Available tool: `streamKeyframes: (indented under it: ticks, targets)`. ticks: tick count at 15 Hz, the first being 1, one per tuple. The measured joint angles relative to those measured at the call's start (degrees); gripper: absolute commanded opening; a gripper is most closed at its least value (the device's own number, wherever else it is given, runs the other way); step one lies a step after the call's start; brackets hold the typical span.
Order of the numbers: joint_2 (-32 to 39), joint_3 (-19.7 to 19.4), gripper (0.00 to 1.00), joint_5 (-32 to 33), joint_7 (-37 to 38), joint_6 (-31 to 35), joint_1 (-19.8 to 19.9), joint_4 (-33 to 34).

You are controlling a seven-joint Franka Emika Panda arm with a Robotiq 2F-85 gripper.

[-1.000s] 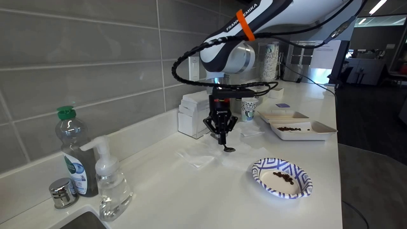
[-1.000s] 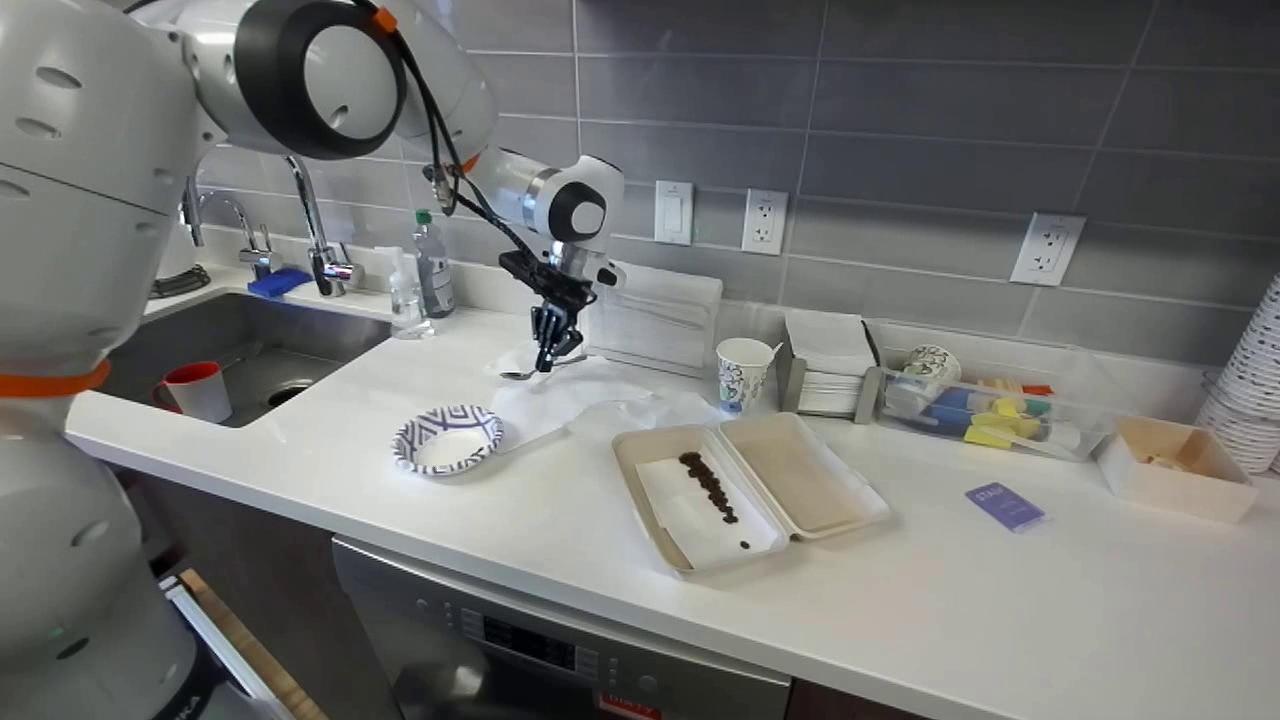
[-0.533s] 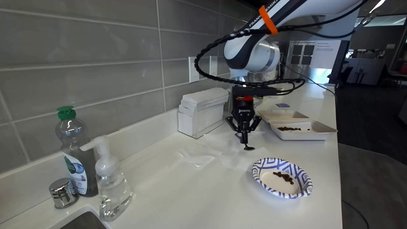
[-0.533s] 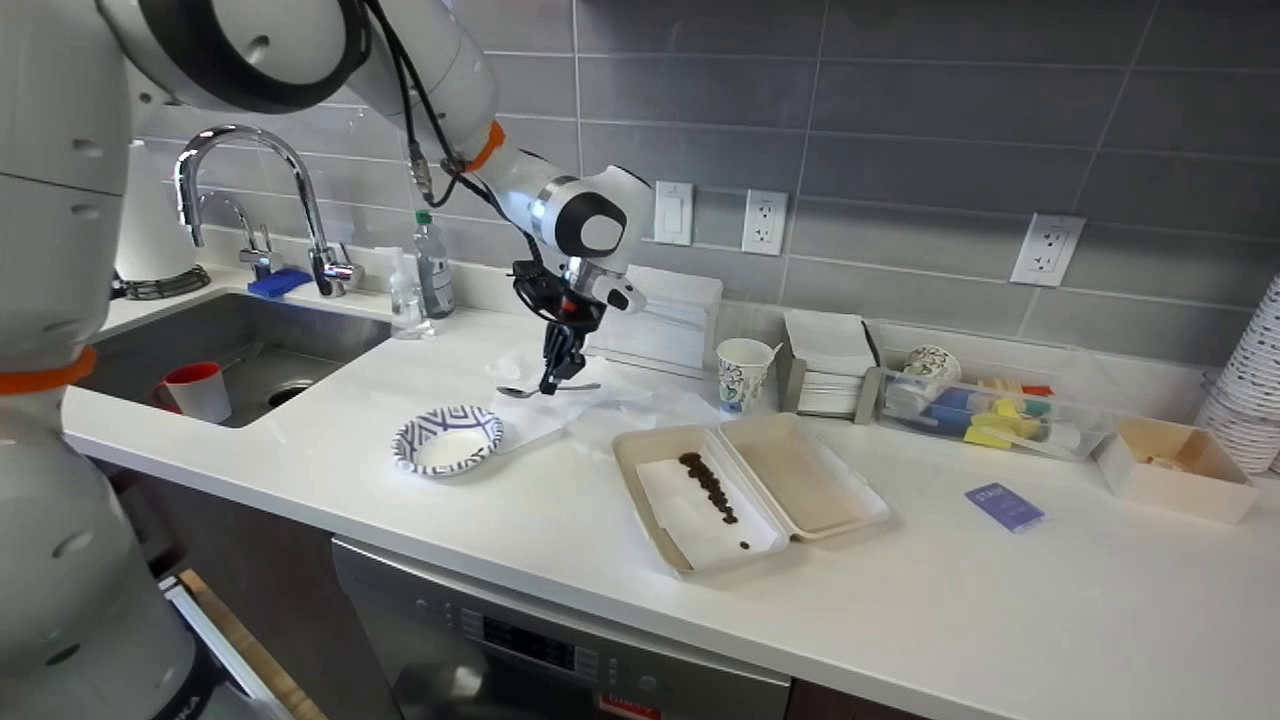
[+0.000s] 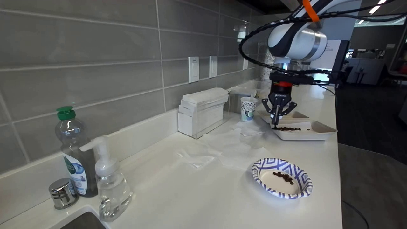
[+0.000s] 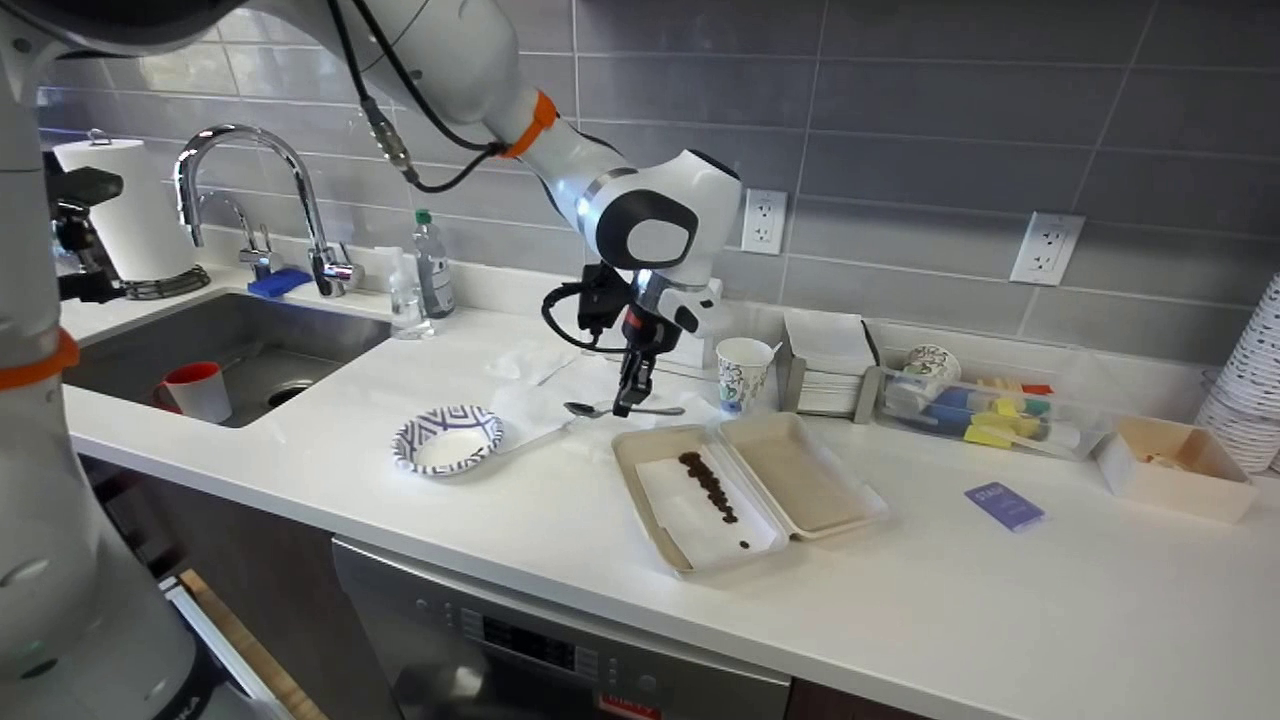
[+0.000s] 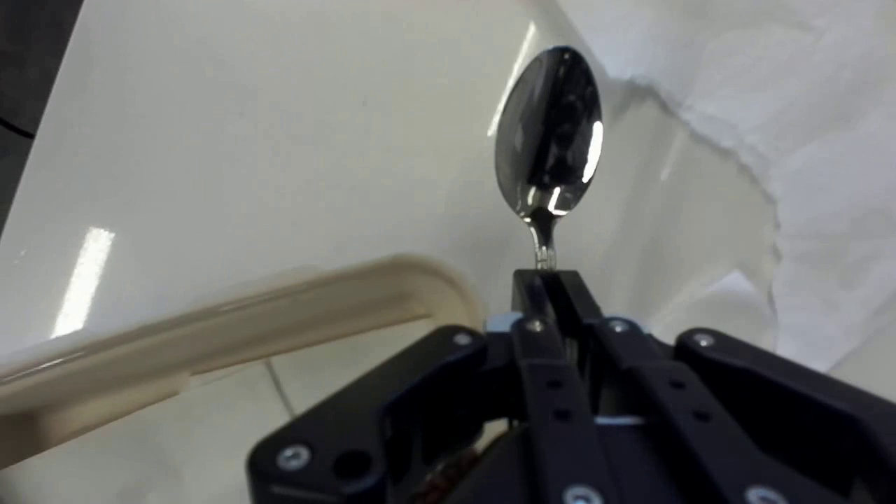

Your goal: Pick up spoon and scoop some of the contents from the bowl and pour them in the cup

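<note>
Seen from the wrist, my gripper [image 7: 549,276] is shut on the thin handle of the grey metal spoon [image 7: 548,133]. The spoon's head points forward, concave face visible, with nothing in it. Most of the handle is hidden by the fingers. In an exterior view the spoon [image 6: 585,409] hangs level over the counter, between the patterned plate and the bowl. The bowl, a white square dish [image 5: 303,136], holds dark brown bits [image 6: 706,485] on paper. Its rim [image 7: 350,294] lies left of my fingers in the wrist view. The white patterned cup [image 6: 743,373] stands upright behind the bowl.
The bowl's hinged lid [image 6: 800,475] lies folded back beside it. A blue-and-white plate [image 5: 303,179] holds several brown bits. Crumpled napkins [image 5: 229,148] cover the counter near the napkin holder [image 5: 203,111]. A clear bin [image 6: 1000,420] and the sink [image 6: 250,340] are farther off.
The gripper has carried the spoon to the right in both exterior views, from over the napkins to beside the bowl. The bowl, cup and plate have stayed put.
</note>
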State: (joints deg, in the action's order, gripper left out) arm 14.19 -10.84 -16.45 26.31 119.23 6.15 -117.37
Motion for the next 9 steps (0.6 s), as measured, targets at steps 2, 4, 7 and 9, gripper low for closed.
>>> streamKeyframes:
  ticks: [2, 4, 7, 9]
  targets:
    - [-1.5, -1.6, 0.02, 0.0, 2.5, 2.6, 1.1, -0.9]
    - [-2.1, -2.6, 0.08, 0.5, 4.4, 4.3, 1.8, -1.3]
    - [-2.0, -2.1, 0.02, 0.5, 4.1, 4.3, 2.0, -1.3]
    - [-2.0, -1.8, 0.02, 0.5, 4.1, 4.3, 2.0, -1.2]
